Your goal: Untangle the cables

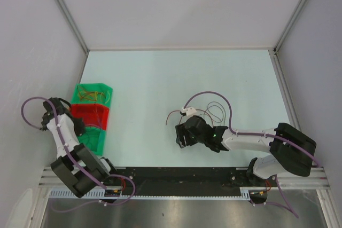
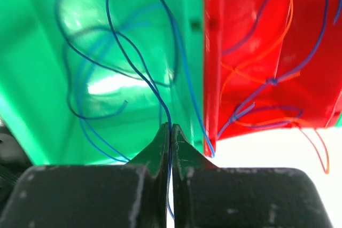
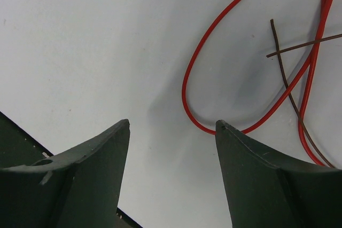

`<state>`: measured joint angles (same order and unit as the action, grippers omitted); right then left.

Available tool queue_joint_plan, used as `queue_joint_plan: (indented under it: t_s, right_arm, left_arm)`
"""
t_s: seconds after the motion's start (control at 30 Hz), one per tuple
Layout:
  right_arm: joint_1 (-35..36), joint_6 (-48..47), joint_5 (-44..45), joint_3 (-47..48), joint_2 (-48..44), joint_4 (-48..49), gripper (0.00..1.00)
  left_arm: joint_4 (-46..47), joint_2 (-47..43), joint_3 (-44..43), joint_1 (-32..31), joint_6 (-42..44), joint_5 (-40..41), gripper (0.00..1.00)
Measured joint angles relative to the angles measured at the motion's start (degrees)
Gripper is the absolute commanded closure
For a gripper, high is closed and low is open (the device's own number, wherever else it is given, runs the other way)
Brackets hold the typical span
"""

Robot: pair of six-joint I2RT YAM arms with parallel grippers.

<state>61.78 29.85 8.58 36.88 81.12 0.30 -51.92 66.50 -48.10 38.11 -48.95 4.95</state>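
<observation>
Over green bin [image 2: 32,78], left claw [image 2: 170,132] pinches blue cable [image 2: 160,92].

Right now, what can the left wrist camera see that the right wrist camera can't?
Only the left wrist view shows the translucent green plastic bin and the translucent red plastic bin, with thin blue wires and orange wires curling in them. The left hand is closed on one blue wire.

Only the right wrist view shows a looping thin red wire, a thin brown wire, and the right hand open, holding nothing.

Both show dark fingers at the bottom and thin curly wires.
</observation>
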Motion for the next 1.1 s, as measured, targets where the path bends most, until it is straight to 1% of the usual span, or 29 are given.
queue_joint_plan:
  t_s: [0.13, 0.27, 0.33, 0.37, 0.43, 0.47, 0.53, 0.57, 0.6, 0.67, 0.77, 0.93, 1.1]
  right_arm:
    - [0.04, -0.09, 0.04, 0.0, 0.0, 0.0, 0.3]
    - [0.04, -0.11, 0.11, 0.0, 0.0, 0.0, 0.3]
    - [0.04, -0.11, 0.13, 0.0, 0.0, 0.0, 0.3]
    - [0.04, -0.11, 0.15, 0.0, 0.0, 0.0, 0.3]
    - [0.04, -0.11, 0.17, 0.0, 0.0, 0.0, 0.3]
    - [0.04, -0.11, 0.17, 0.0, 0.0, 0.0, 0.3]
    - [0.04, -0.11, 0.2, 0.0, 0.0, 0.0, 0.3]
    - [0.04, -0.11, 0.2, 0.0, 0.0, 0.0, 0.3]
    - [0.04, -0.11, 0.2, 0.0, 0.0, 0.0, 0.3]
    - [0.04, -0.11, 0.2, 0.0, 0.0, 0.0, 0.3]
    - [0.04, -0.11, 0.22, 0.0, 0.0, 0.0, 0.3]
    - [0.09, -0.11, 0.48, 0.0, 0.0, 0.0, 0.3]
    - [0.28, -0.11, 0.63, 0.0, 0.0, 0.0, 0.3]
  left_arm:
    - [-0.04, 0.07, -0.33, 4.17, 2.45, -0.13, 1.0]
    - [0.11, 0.11, -0.33, 5.97, 4.24, -0.76, 0.99]
    - [0.48, -0.17, -0.33, 6.36, 5.05, -1.92, 0.93]
    - [0.68, -0.59, -0.33, 6.58, 5.55, -2.73, 0.86]
    - [1.16, -2.23, -0.33, 6.99, 6.54, -4.04, 0.69]
    - [1.29, -3.1, -0.33, 7.1, 7.06, -4.37, 0.5]
    - [1.55, -5.4, -0.35, 7.37, 7.85, -5.14, 0.32]
    - [1.73, -6.49, -0.35, 7.54, 8.17, -5.64, 0.2]
    - [1.88, -7.56, -0.35, 7.72, 8.5, -6.16, 0.16]
    - [2.29, -9.88, -0.35, 8.15, 9.03, -7.43, 0.11]
    - [3.3, -13.66, -0.35, 8.74, 9.14, -8.81, 0.08]
    - [3.52, -18.69, -1.55, 9.27, 9.29, -10.19, 0.08]
    - [5.09, -22.93, -3.26, 9.33, 10.51, -14.29, 0.07]
